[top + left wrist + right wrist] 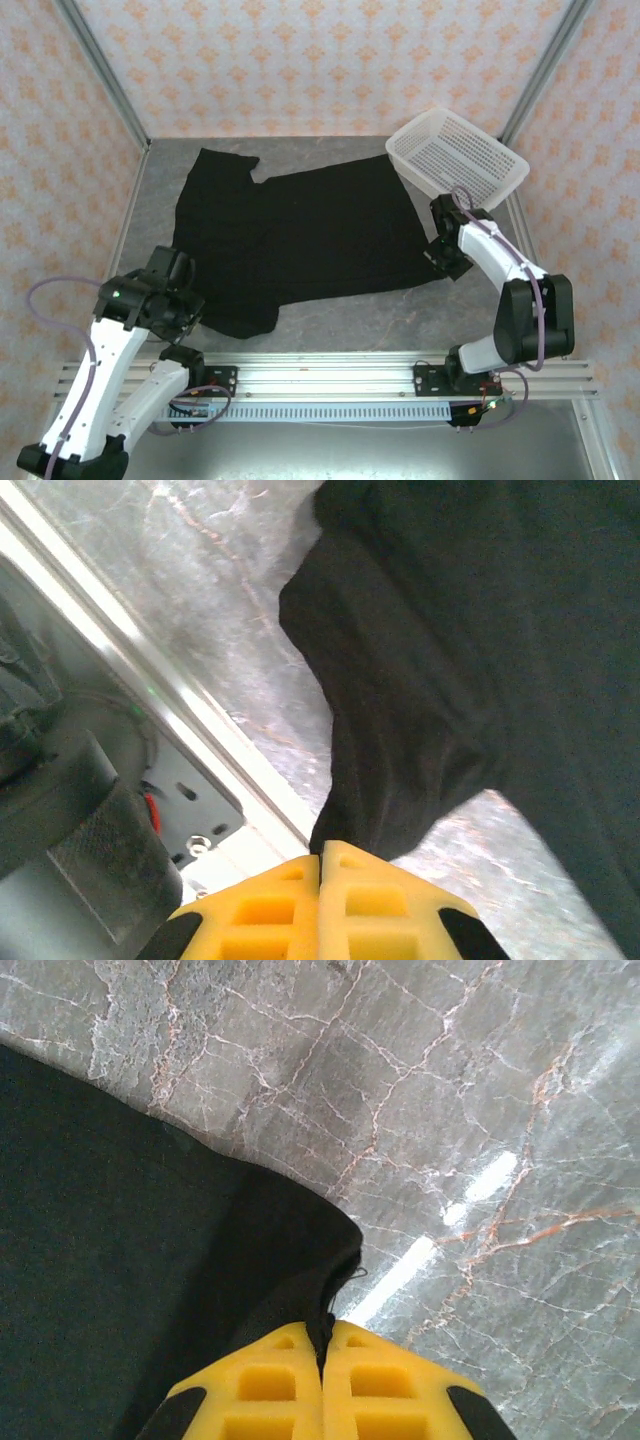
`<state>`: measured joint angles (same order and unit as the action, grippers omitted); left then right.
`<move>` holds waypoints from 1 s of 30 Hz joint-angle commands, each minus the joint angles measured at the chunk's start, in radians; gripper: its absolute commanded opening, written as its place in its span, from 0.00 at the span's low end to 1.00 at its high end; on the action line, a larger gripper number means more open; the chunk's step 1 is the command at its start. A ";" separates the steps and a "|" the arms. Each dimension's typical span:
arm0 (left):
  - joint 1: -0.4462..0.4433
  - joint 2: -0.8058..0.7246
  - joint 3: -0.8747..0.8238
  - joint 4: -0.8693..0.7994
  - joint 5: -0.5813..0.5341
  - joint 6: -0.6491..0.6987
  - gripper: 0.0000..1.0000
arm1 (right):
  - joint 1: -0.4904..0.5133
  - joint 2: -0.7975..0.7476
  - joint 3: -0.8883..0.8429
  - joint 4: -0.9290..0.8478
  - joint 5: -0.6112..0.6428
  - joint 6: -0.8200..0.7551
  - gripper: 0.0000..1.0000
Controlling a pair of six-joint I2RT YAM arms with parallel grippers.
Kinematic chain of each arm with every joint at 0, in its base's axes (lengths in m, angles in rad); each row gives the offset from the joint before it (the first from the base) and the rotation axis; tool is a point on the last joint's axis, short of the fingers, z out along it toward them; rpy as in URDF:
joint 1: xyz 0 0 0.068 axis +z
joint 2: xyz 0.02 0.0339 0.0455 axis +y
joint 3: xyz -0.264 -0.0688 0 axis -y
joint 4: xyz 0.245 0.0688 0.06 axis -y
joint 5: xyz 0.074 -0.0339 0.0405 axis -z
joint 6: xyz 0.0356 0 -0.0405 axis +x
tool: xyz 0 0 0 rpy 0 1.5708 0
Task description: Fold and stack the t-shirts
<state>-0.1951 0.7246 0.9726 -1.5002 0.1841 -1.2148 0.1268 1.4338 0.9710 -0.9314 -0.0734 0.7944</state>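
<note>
A black short-sleeved cloth t-shirt (300, 235), plain and matte with soft wrinkles, lies spread across the middle of the grey marble-veined table (400, 310), one sleeve pointing to the far left corner. The left gripper (321, 858) sits at the shirt's near-left corner, its yellow, ribbed, hollow-celled jaws pressed together and pinching a gathered fold of the black fabric, just beside the shiny aluminium rail (190, 730) along the near edge. The right gripper (325, 1332) is at the shirt's right edge, its matching yellow jaws closed on the rounded cloth corner, a loose thread showing against the glossy stone. A white plastic mesh basket (460, 150) stands tilted at the far right, close to the right arm.
</note>
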 commanded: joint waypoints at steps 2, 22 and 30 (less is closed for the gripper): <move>-0.007 -0.024 0.060 -0.056 0.028 -0.058 0.00 | 0.008 -0.041 0.049 -0.084 0.066 -0.046 0.00; -0.007 -0.051 0.102 0.180 0.021 -0.052 0.00 | 0.026 -0.086 0.056 -0.042 0.015 -0.151 0.00; 0.013 0.262 -0.083 0.514 -0.262 -0.140 0.00 | 0.130 0.135 0.118 0.115 -0.042 -0.175 0.00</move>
<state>-0.1944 0.8925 0.9131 -1.1484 0.0963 -1.3163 0.2222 1.5154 1.0443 -0.8886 -0.1051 0.6434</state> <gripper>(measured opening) 0.057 0.049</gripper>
